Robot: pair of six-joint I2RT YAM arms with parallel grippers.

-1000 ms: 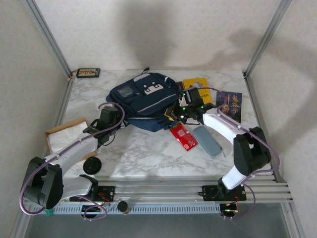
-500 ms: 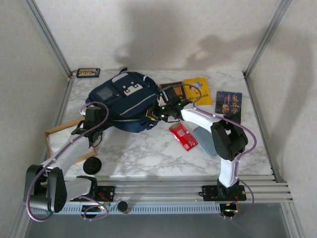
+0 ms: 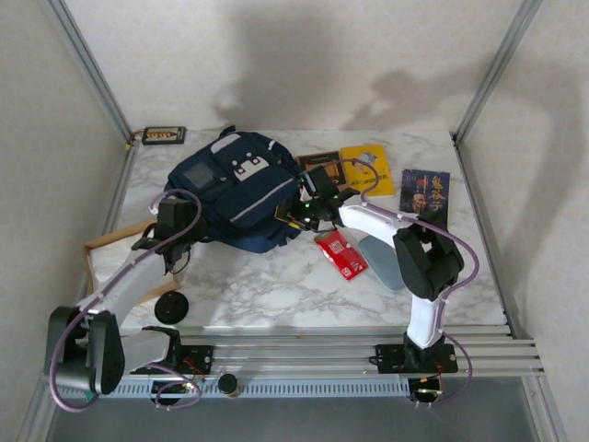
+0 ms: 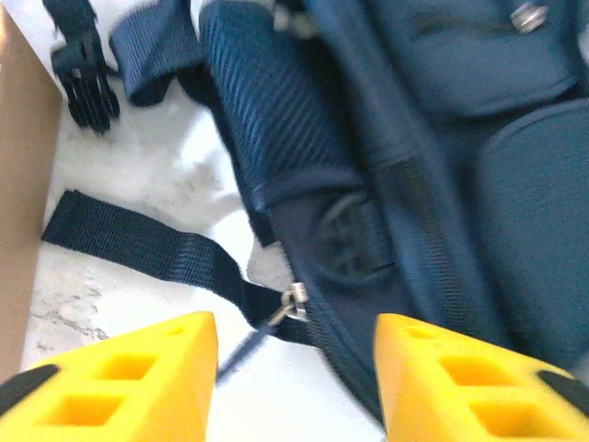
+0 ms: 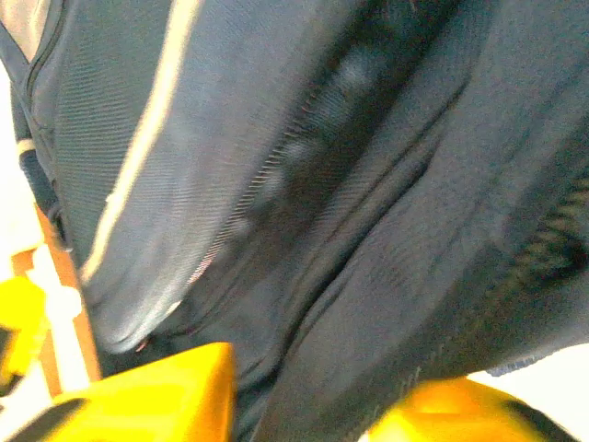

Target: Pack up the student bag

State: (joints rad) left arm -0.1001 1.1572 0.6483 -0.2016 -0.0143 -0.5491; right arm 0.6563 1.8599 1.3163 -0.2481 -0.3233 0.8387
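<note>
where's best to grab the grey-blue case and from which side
Probably across its narrow width near mid-length, coming straight down: the grey-blue case lies flat on the table, oblong and slanted, so the fingers should turn to span its short side.

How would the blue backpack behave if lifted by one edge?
Probably floppy: the student bag is soft fabric with folds. Its loose strap would likely trail or snag. Pushed, it may bunch rather than slide.
</note>
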